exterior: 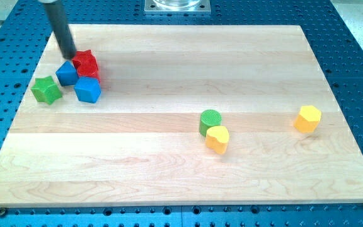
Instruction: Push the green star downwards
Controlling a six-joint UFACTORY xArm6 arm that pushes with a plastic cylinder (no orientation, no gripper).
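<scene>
Green star-shaped block (46, 89) sits apart at eight o'clock from my tip (70, 55); no claw, nothing held; tip is beside the red star.

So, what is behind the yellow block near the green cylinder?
The green cylinder stands directly behind the yellow block, touching it. Its lower front is covered; whether anything lies there cannot be seen.
</scene>
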